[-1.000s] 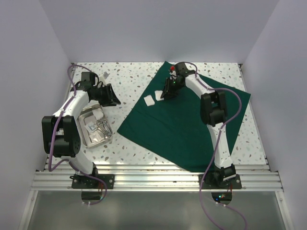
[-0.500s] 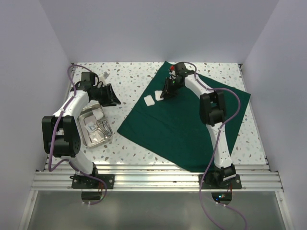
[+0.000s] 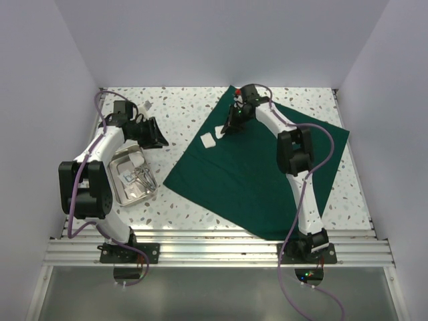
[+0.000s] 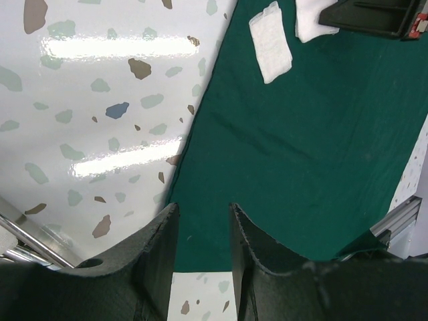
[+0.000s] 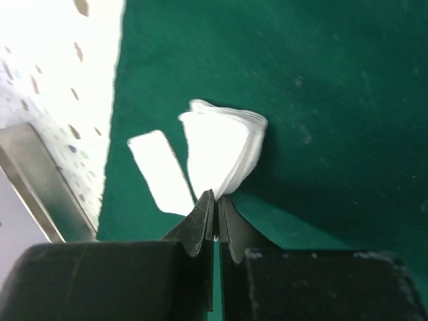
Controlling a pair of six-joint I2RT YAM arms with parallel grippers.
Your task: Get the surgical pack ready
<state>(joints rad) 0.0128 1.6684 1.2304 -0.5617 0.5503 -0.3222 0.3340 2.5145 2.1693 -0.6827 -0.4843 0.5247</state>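
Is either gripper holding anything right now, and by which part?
The right gripper is shut on a gauze square, pinching it at its near edge. The left gripper is open and holds nothing.

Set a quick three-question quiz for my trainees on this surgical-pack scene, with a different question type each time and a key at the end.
1. True or false: the right pincer is shut on a gauze stack on the green cloth.
2. Where is the steel tray? A on the green cloth; B on the table, off the cloth; C on top of the gauze.
3. Count: apart from the gripped stack, how many gauze squares lie flat on the cloth?

Key: 1 true; 2 B; 3 one.
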